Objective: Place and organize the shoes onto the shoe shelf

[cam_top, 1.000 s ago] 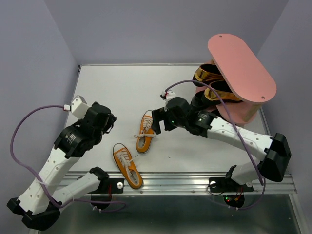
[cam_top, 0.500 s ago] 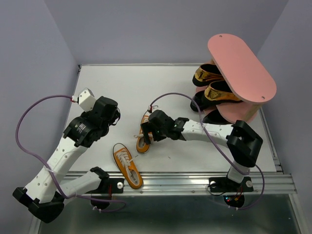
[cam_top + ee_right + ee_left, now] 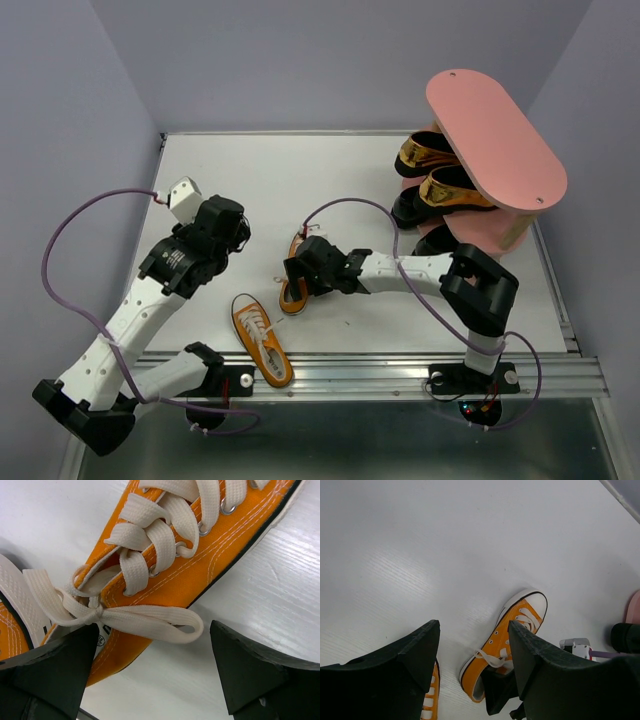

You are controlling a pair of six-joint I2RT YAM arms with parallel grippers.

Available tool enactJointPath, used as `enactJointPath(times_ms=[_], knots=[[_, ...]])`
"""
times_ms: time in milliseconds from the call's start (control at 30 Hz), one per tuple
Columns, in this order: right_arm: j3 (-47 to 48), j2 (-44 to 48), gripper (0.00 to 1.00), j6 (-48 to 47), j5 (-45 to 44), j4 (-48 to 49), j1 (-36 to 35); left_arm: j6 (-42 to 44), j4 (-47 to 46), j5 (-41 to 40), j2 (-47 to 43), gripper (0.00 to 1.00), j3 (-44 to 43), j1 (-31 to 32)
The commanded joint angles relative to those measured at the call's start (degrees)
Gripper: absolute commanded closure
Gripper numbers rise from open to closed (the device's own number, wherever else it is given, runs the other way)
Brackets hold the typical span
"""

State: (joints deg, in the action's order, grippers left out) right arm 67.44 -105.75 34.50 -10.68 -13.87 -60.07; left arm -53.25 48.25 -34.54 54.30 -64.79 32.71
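An orange sneaker (image 3: 301, 247) lies mid-table, toe pointing away. My right gripper (image 3: 298, 277) is open and low over its heel end. In the right wrist view, the sneaker (image 3: 200, 565) fills the top, and my right gripper (image 3: 150, 672) straddles the side wall by the bow. My left gripper (image 3: 236, 236) is open and empty, held to the left of this sneaker (image 3: 512, 635). The second orange sneaker (image 3: 262, 340) lies near the front edge. Gold loafers (image 3: 448, 190) and black dress shoes (image 3: 410, 210) sit on the pink shoe shelf (image 3: 495, 140).
The white table (image 3: 250, 180) ends at a metal rail (image 3: 380, 372) in front. Grey walls close in the left, back and right. The shelf stands in the far right corner. The right arm's purple cable (image 3: 345, 205) loops above the sneaker.
My right arm has reached left from beside the shelf and lowered its open gripper onto the nearer-middle orange sneaker's heel. My left gripper has shifted slightly right and away.
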Motion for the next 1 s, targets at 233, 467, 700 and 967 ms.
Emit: enactJointPath(times_ms=[233, 467, 700, 967], knots=[[-0.64, 6.44, 0.00, 3.03, -7.17, 1.91, -0.66, 4.56, -3.42, -0.52, 0.36, 0.32, 0.20, -1.95], [0.32, 0.29, 0.00, 3.73, -5.49, 1.30, -0.66, 5.62, -4.04, 0.09, 0.54, 0.32, 0.72, -2.91], [-1.70, 2.04, 0.23, 3.82, -6.98, -0.01, -1.19, 6.58, -5.09, 0.88, 1.07, 0.32, 0.81, -3.62], [0.23, 7.31, 0.99, 1.36, -12.96, -4.14, -1.19, 7.11, -6.15, 1.32, 0.98, 0.32, 0.81, -3.79]])
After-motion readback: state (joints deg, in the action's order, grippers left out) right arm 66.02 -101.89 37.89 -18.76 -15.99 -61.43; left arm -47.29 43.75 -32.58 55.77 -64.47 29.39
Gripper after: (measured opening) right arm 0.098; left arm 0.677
